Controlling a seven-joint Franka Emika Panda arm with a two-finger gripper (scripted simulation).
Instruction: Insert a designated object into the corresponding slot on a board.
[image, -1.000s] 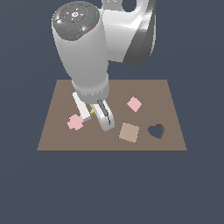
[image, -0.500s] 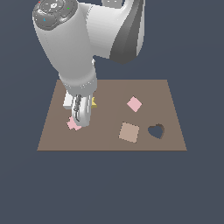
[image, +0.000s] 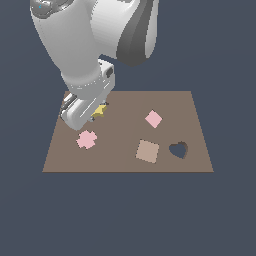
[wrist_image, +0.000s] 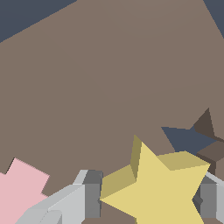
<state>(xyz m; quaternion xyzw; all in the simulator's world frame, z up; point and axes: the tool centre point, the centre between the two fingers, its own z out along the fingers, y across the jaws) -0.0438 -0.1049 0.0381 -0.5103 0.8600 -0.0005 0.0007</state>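
Fingers clamp your yellow star by one point's tip and the opposite notch; it's light, rigid, slippery, beside the star slot.

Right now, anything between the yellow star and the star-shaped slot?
Nothing. In the wrist view the yellow star, flanked by the gripper fingers, sits right beside the star-shaped slot; no other piece between.

The yellow star, flanked on both sides by the gripper's grey fingers, sits just beside the open star-shaped slot with nothing between them, while the pink cross lies close on the other side (bare brown board beyond).
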